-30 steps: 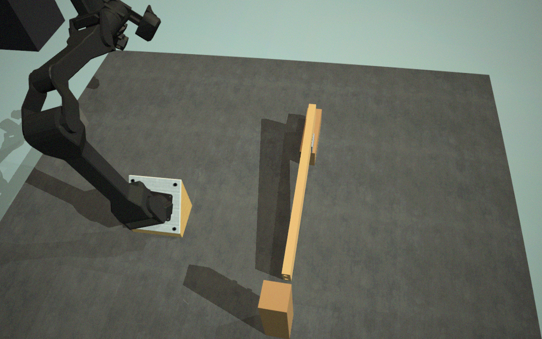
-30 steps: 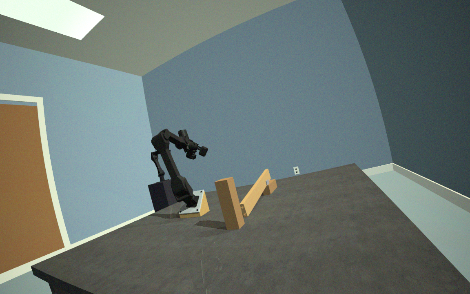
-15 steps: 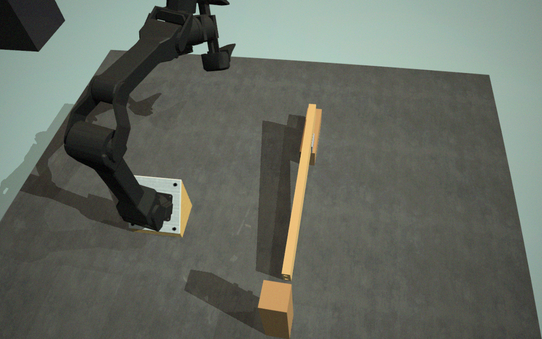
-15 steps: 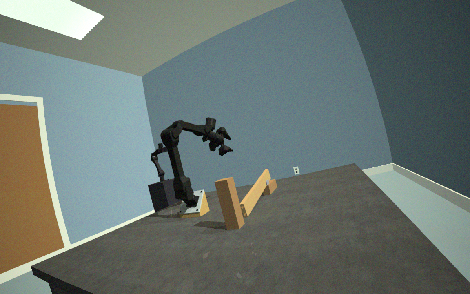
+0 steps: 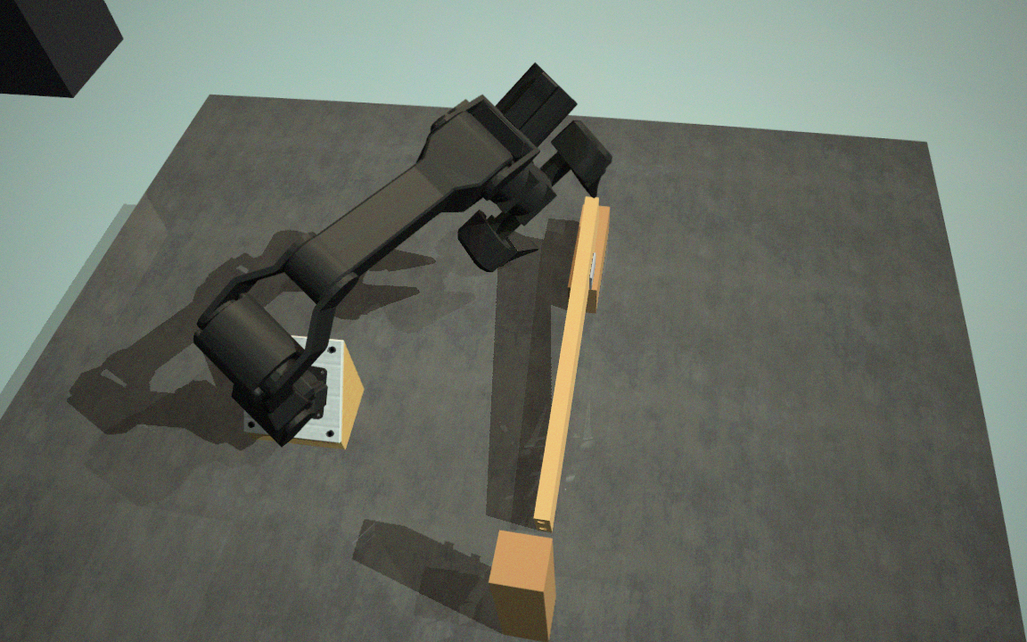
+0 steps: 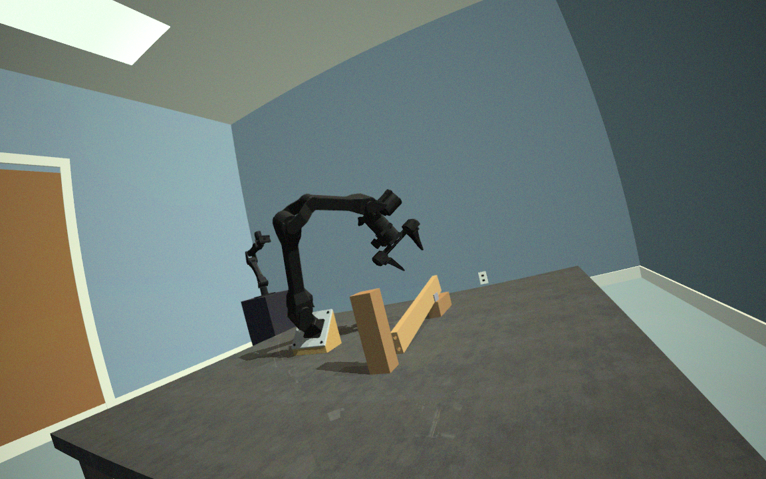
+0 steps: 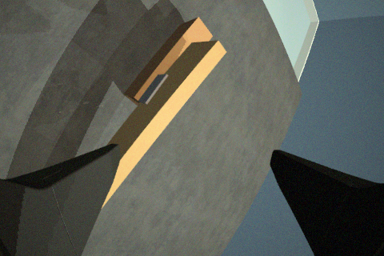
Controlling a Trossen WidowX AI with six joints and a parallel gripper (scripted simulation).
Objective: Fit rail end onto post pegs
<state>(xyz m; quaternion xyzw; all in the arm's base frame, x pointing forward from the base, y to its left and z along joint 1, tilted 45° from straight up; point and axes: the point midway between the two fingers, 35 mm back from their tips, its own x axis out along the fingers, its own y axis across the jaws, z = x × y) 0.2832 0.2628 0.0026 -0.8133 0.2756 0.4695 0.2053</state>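
My gripper is open and empty, above the table and near the rail's far part. The long pale wooden rail slopes down from the bracket on the low footboard block. Its near end is low, with two holes showing, just short of the upright orange-brown post. The pegs themselves are hidden; small bumps show in the post's shadow. In the wrist view the left finger covers part of the rail.
The arm's base stands on a metal-topped wooden block, left of the rail in the top view. A dark box stands beyond the table, bearing a second arm.
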